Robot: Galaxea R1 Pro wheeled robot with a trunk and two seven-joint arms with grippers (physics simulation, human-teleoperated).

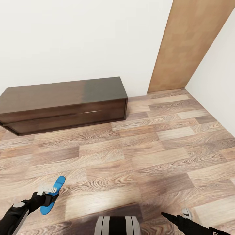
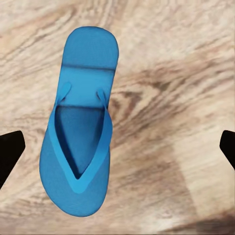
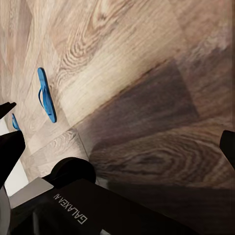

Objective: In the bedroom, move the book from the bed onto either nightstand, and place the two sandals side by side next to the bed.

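**Left gripper poised over a sandal**

Wood-plank floor (image 1: 137, 153) fills your view, a long dark cabinet (image 1: 65, 104) against the white wall. Your left gripper (image 2: 117, 147) hangs spread wide above one blue sandal (image 2: 81, 127), which lies flat and off-centre toward one finger, likely lined up for pickup. Right gripper (image 3: 117, 142) is open, empty.

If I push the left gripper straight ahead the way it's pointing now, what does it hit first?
Most likely the blue sandal lying flat on the wood floor. In the left wrist view it sits between the open fingers, nearer one fingertip. The left gripper hovers over it; remaining height is unclear.
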